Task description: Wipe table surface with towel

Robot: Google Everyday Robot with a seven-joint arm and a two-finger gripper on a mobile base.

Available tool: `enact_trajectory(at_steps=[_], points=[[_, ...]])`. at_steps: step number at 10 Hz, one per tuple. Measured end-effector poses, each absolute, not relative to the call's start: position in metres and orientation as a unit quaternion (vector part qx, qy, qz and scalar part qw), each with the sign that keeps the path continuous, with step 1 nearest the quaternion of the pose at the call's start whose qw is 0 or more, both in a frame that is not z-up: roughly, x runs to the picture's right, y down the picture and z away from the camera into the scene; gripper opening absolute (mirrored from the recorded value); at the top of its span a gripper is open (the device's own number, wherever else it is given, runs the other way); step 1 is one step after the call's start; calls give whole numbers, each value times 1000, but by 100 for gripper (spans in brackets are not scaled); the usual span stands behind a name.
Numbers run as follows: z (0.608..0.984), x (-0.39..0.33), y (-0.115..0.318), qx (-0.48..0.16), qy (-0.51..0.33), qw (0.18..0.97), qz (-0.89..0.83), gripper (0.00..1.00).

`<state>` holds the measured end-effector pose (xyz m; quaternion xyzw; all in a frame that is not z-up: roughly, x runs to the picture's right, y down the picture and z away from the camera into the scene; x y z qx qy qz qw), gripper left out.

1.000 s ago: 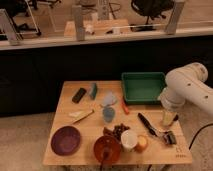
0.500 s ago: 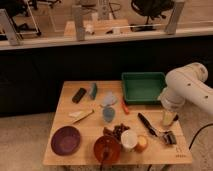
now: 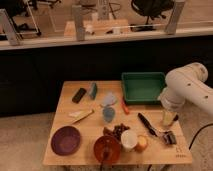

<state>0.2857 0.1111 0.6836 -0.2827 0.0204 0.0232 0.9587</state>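
Clutter crowds the wooden counter from its middle to the front edge. The towel, a pale crumpled cloth, lies mid-counter, between a green sponge and the green tray at the back right corner. The gripper hangs near the right edge, just in front of the tray; whether it is clenched or released cannot be told. Bare wood shows along the left edge, behind a purple plate.

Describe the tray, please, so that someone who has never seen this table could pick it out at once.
Start at the wooden table and go to its far right corner, just behind where the gripper hangs over the right edge. The tray sits there: the only green thing with raised walls, larger than anything near it.
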Motion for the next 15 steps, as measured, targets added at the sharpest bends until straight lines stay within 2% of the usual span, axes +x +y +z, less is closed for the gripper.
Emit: enact_trajectory(at_steps=[5,9,13,15], points=[[681,271,101,-262,-9,965,-4,80],[683,188,78,-218,-56,971,-75,80],[728,104,31,-176,-61,974,-133,80],[751,89,10,-159,-51,974,-153,80]])
